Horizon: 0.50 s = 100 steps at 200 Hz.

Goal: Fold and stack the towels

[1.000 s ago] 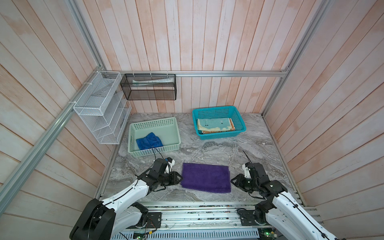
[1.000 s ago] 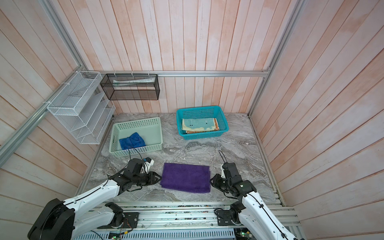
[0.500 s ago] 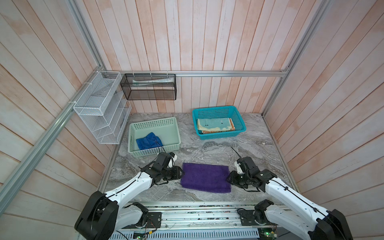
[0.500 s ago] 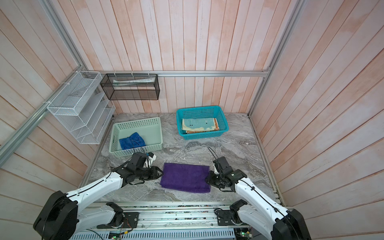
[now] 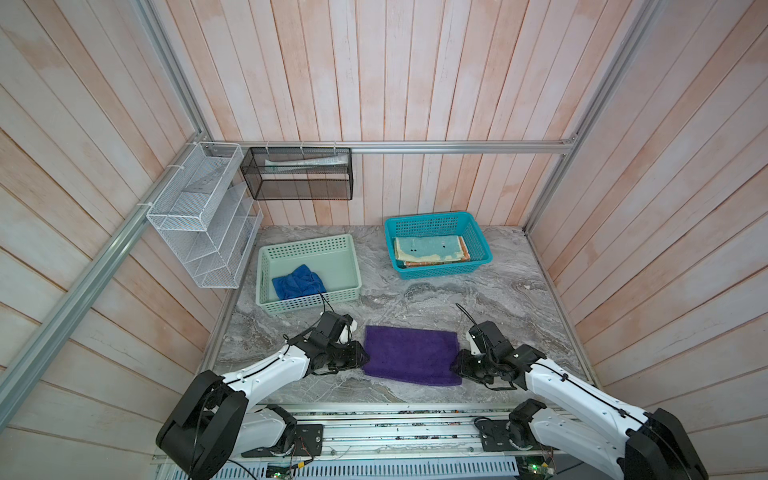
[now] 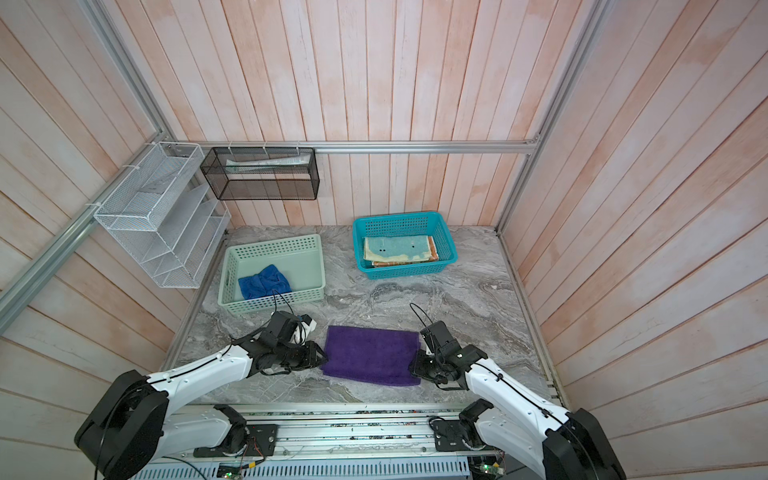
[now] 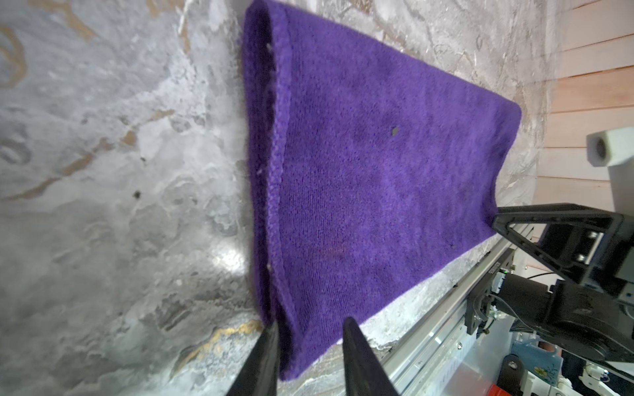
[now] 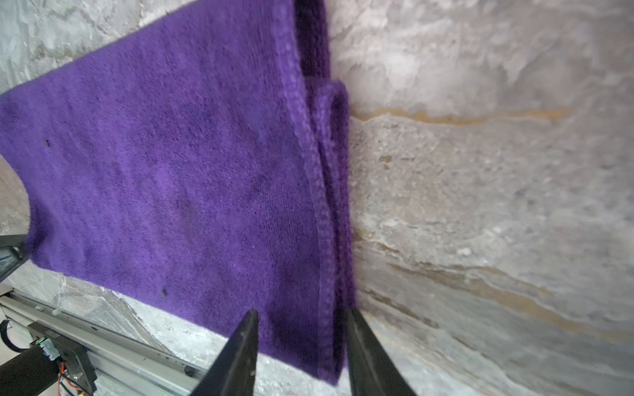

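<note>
A purple towel (image 5: 411, 355) (image 6: 370, 355) lies folded flat near the table's front edge. My left gripper (image 5: 361, 359) (image 7: 308, 329) is open at its near left corner, with the folded edge (image 7: 274, 205) between the jaws. My right gripper (image 5: 457, 365) (image 8: 302, 319) is open at the near right corner, its jaws straddling the hemmed edge (image 8: 319, 205). A crumpled blue towel (image 5: 297, 282) sits in the mint basket (image 5: 307, 245). The teal towel (image 5: 430, 247) lies folded on an orange one (image 5: 419, 262) in the teal basket (image 5: 430, 218).
A white wire organizer (image 5: 199, 216) and a black mesh bin (image 5: 299, 178) hang on the wall at the back left. Wood-slat walls close in three sides. A metal rail (image 5: 374, 409) runs along the front table edge, just in front of the towel's near side.
Both grippers have moved inward to the ends of the purple towel; its corners now sit between their jaws. The towel has not moved.
</note>
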Each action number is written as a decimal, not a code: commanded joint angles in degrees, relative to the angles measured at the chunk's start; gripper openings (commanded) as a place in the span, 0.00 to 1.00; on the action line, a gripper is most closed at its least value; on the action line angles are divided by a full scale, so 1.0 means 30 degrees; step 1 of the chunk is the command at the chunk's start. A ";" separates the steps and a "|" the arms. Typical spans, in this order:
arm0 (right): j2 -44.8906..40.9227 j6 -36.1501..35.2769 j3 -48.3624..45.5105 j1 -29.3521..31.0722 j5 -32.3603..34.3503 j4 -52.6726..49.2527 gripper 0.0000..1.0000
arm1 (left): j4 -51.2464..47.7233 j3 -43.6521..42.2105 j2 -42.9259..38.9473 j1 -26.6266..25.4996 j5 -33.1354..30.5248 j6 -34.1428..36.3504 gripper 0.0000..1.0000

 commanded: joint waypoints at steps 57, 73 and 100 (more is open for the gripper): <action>0.0053 -0.0435 0.0083 0.0078 -0.0317 0.0473 0.28 | 0.1144 -0.0360 0.0327 -0.0081 0.0562 -0.0264 0.22; 0.0024 -0.0572 0.0193 0.0097 -0.0404 0.0415 0.15 | 0.0603 -0.0096 -0.0011 -0.0055 0.0336 -0.0195 0.10; -0.0271 -0.1040 0.0898 0.0083 -0.0222 -0.0309 0.00 | -0.0157 0.0424 -0.0610 -0.0081 0.0321 0.0050 0.00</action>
